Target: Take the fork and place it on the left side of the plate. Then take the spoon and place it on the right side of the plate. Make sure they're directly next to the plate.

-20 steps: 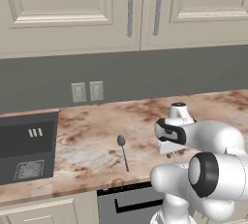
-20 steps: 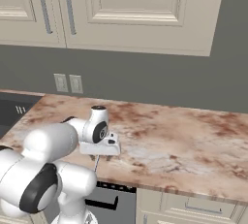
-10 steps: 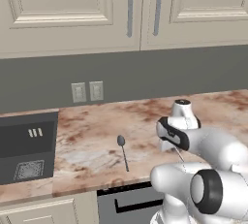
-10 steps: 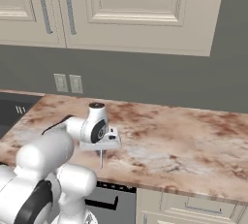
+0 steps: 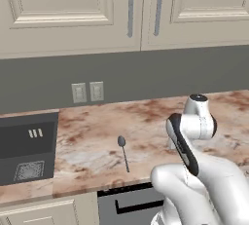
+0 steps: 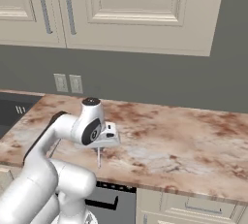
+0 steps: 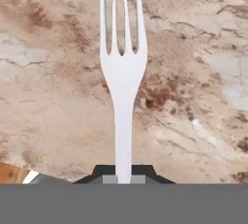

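Note:
My gripper (image 7: 123, 173) is shut on the handle of the fork (image 7: 123, 68), whose tines point away from the hand over the marbled counter. From the right base view the fork (image 6: 99, 159) is held roughly level in the gripper (image 6: 100, 146), one end toward the front edge. The spoon (image 5: 123, 151) lies flat on the counter left of the arm, with its bowl toward the wall. The plate is hidden. A small orange sliver (image 7: 9, 173) shows at the lower left of the hand view; I cannot tell what it is.
A dark sink (image 5: 26, 148) is set into the counter at the far left. Two wall outlets (image 5: 87, 91) sit on the grey backsplash under the cream cabinets. The marbled counter (image 6: 184, 140) stretches to the right of the arm.
The gripper closed on the fork while low on the counter, then rose with it. The fork is now held roughly level above the counter. The spoon has not moved.

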